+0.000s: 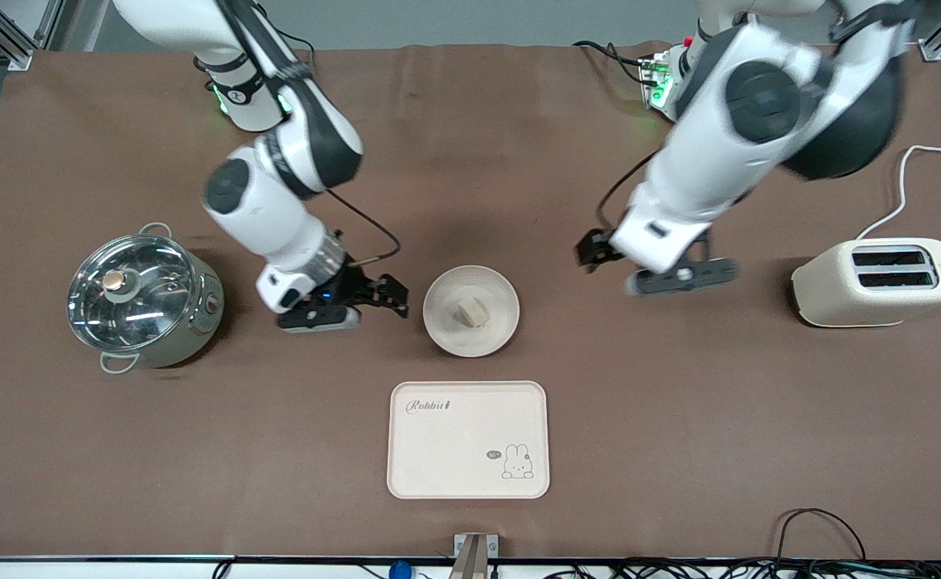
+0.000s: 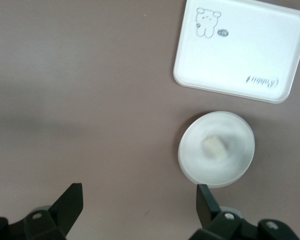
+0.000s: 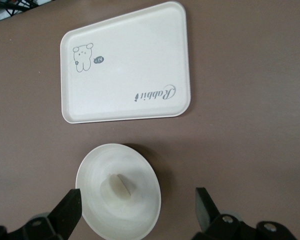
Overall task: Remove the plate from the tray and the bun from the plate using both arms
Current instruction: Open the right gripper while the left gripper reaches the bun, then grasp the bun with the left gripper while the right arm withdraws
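The plate [image 1: 471, 311] sits on the brown desk [image 1: 680, 450] near its middle, and the bun [image 1: 470, 312] lies in the plate's centre — a small pale lump with nothing touching it. The tray [image 1: 468, 440], with a rabbit drawn in one corner, lies flat between the plate and the desk's edge closest to the front camera, close to the plate but apart from it. The right gripper [image 1: 386, 296] is up in the air near the plate, on the side toward the right arm's end of the desk; its jaws are released and spread wide, holding nothing, and in the right wrist view the plate [image 3: 119, 195] with the bun [image 3: 117, 187] shows just ahead of the two black fingers [image 3: 67, 210]. The left gripper [image 1: 595, 251] is up in the air over bare desk between the plate and the toaster [image 1: 877, 281], apart from both; its jaws are also released and empty, and the left wrist view shows its fingers [image 2: 70, 202] wide apart with the plate [image 2: 216, 149] and tray [image 2: 240, 47] farther off. The toaster stands near the left arm's end of the desk, its white cord running off toward the edge. At the right arm's end stands a steel pot [image 1: 145, 297] — its glass lid on.
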Robot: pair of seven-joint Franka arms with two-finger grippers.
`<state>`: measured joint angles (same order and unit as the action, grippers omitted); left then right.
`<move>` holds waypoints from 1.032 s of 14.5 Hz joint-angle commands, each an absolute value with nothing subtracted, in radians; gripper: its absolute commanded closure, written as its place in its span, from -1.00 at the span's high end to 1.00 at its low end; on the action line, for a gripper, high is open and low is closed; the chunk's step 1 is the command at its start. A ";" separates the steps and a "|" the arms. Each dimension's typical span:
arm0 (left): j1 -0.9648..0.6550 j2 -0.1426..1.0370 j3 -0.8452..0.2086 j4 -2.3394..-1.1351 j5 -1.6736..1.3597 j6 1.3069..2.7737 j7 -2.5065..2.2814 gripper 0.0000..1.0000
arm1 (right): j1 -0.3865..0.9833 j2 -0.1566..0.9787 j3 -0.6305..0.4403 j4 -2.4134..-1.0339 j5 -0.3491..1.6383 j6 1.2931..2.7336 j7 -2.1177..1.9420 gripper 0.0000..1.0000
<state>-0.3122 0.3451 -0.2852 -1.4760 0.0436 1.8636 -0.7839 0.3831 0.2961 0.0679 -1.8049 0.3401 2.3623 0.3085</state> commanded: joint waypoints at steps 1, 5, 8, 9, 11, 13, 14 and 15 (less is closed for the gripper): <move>-0.406 0.481 -0.284 -1.451 0.150 1.986 -0.976 1.00 | 0.301 0.269 0.061 -1.720 0.243 2.168 0.307 1.00; -0.512 0.661 -0.281 -1.447 0.227 2.199 -1.270 1.00 | 0.190 0.158 0.057 -1.707 0.167 1.975 0.308 1.00; -0.546 0.767 -0.276 -1.447 0.319 2.322 -1.421 1.00 | 0.138 0.075 0.058 -1.703 0.123 1.883 0.307 1.00; -0.557 0.796 -0.276 -1.447 0.339 2.353 -1.460 1.00 | 0.123 0.051 0.058 -1.697 0.114 1.847 0.305 1.00; -0.560 0.821 -0.276 -1.447 0.344 2.361 -1.499 1.00 | 0.085 0.020 0.057 -1.684 0.112 1.787 0.292 1.00; -0.584 0.840 -0.270 -1.451 0.347 2.417 -1.538 1.00 | 0.048 -0.001 0.054 -1.681 0.095 1.770 0.247 1.00; -0.587 0.854 -0.267 -1.451 0.348 2.431 -1.555 0.99 | 0.032 -0.015 0.054 -1.681 0.078 1.767 0.241 1.00; -0.588 0.856 -0.267 -1.450 0.347 2.431 -1.560 0.96 | 0.025 -0.020 0.046 -1.678 0.074 1.753 0.239 1.00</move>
